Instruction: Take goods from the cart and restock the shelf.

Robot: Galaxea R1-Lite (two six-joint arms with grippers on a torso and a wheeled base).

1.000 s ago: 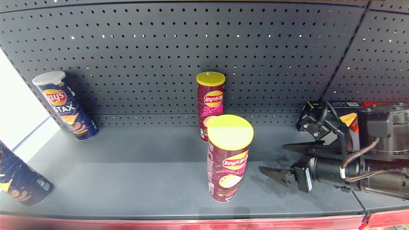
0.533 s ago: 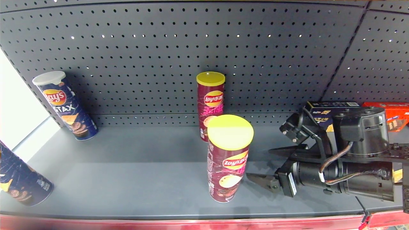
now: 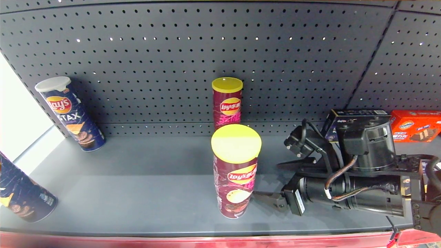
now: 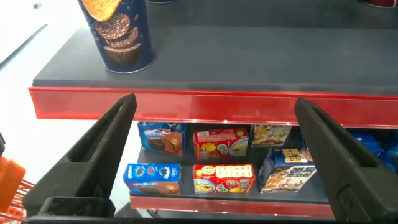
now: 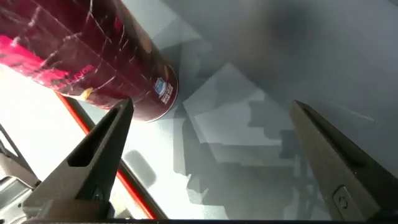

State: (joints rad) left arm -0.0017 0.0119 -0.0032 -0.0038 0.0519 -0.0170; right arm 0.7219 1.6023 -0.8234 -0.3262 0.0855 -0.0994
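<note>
Two maroon chip cans with yellow lids stand upright on the grey shelf (image 3: 137,186). The front can (image 3: 236,172) is near the shelf's front edge and the back can (image 3: 226,103) is against the pegboard. My right gripper (image 3: 272,181) lies low over the shelf just right of the front can, open, with its nearer fingertip at the can's base. In the right wrist view the front can (image 5: 93,56) lies beside one finger (image 5: 93,162) of the open right gripper (image 5: 211,155). My left gripper (image 4: 214,106) is open below the shelf's red front edge (image 4: 211,102), holding nothing.
Two dark blue chip cans stand at the left, one at the back (image 3: 70,113) and one at the front edge (image 3: 24,193). A dark box (image 3: 344,115) and an orange box (image 3: 417,125) sit at the back right. Small snack boxes (image 4: 221,177) fill the lower shelf.
My right gripper has moved left along the shelf up to the front maroon can. That can has shifted a little to the left.
</note>
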